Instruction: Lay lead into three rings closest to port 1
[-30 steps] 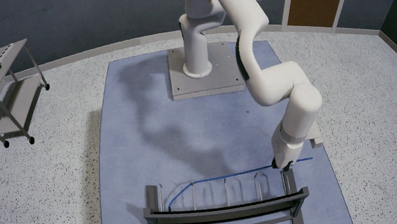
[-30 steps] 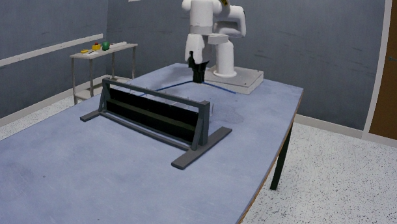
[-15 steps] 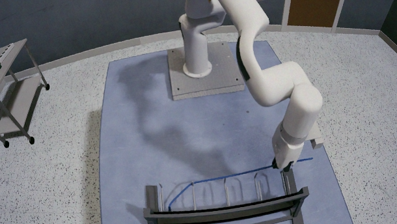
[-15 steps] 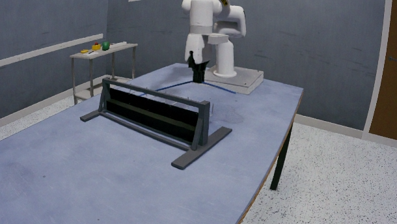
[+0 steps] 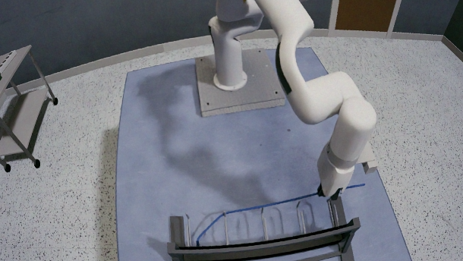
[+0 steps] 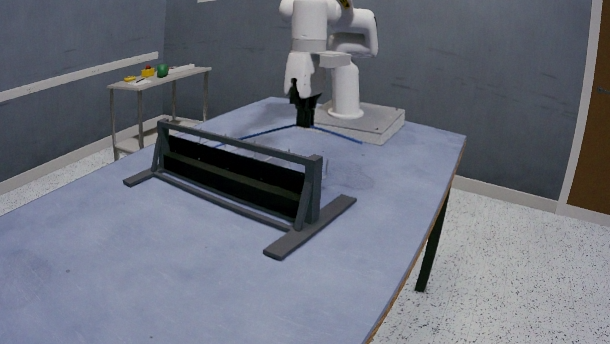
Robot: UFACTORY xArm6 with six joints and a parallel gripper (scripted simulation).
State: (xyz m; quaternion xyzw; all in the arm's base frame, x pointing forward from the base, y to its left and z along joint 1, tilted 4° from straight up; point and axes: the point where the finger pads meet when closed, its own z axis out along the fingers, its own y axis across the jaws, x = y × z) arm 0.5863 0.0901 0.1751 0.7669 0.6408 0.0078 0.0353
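The dark rack stands upright at the near end of the blue table, with a row of thin steel rings on its far side. The blue lead rises from the rack's left end, bends, and runs taut to the right along the ring tops. I cannot tell whether it sits inside any ring. My gripper is shut on the lead just above the rightmost ring, and a short tail sticks out beyond it. In the exterior view the gripper hangs behind the rack, with the lead on both sides.
The arm's base plate sits at the far end of the table. A metal cart stands on the floor to the left, also seen as a side table with small coloured objects. The table edge is close to the rack's right foot.
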